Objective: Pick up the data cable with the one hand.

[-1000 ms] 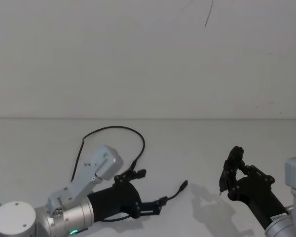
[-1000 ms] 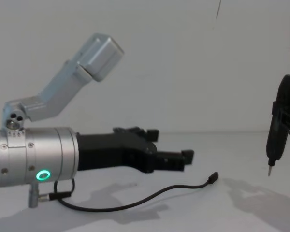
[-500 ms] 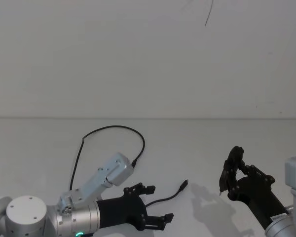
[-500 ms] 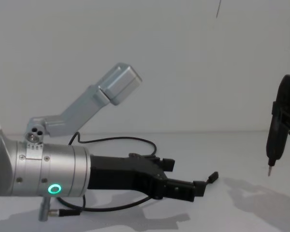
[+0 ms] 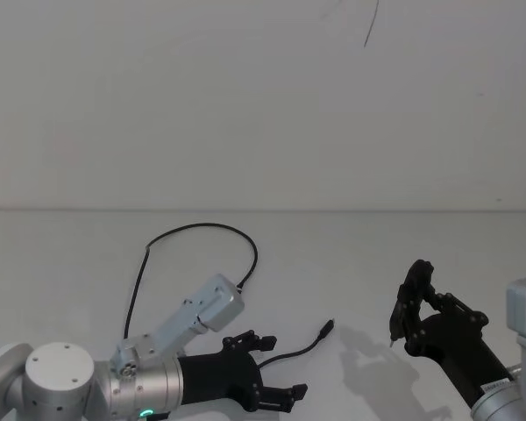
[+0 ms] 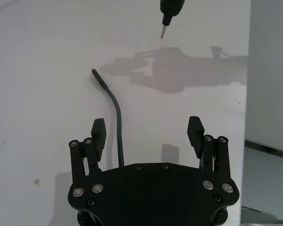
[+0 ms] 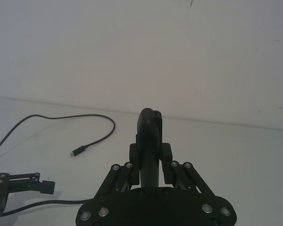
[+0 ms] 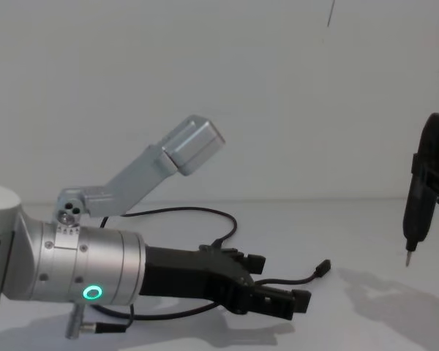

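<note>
The data cable point(image 5: 203, 227) is thin and black, looping across the white table, and one plug end point(image 5: 327, 330) lies free near the middle. My left gripper point(image 5: 280, 364), black on a silver cylinder with a green ring light point(image 8: 93, 293), hovers low over the cable's near stretch. It is open. In the left wrist view the cable point(image 6: 117, 115) runs out from under the palm between the fingers of the left gripper point(image 6: 147, 125), close to one fingertip point(image 6: 99, 126). My right gripper point(image 5: 412, 298) stays to the right, shut on a slender black tool with a metal tip point(image 8: 407, 259).
The white table point(image 5: 351, 254) meets a plain white wall point(image 5: 263, 105) behind. The cable's far loop point(image 7: 99, 139) lies behind the left arm's silver wrist block point(image 5: 212, 303). Open table lies between the two grippers.
My left arm has swung toward the table's front and dropped lower, bringing its open fingers over the cable's near stretch. The right arm has not moved.
</note>
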Robot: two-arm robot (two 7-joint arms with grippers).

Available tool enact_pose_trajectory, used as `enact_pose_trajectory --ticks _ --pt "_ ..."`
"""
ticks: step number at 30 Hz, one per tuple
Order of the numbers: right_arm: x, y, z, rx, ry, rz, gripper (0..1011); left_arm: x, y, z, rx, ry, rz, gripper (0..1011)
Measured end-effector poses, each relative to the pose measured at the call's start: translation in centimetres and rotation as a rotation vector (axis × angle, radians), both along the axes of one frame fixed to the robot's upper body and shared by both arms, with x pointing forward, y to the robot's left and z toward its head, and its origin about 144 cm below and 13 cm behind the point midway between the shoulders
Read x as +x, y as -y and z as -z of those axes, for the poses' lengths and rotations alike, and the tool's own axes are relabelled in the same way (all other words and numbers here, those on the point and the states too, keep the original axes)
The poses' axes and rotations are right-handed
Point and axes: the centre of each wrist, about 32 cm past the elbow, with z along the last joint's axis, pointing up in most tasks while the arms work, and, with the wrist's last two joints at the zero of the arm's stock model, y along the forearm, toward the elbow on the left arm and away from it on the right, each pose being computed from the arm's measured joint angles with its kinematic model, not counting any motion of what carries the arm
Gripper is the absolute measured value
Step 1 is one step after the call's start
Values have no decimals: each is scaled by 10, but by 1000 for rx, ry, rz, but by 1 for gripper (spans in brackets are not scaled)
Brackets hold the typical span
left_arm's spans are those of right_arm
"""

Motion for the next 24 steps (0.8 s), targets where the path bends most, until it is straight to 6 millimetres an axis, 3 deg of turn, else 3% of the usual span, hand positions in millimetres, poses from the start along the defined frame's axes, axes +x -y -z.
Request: enact_pose_trajectory --ticks 10,20,24 --pt "0 0 0 0 0 0 269 7 6 4 23 7 3 1001" --pt "0 0 0 0 0 0 269 13 10 6 37 13 5 781" --pt "0 0 0 0 0 0 269 14 11 6 40 14 6 630"
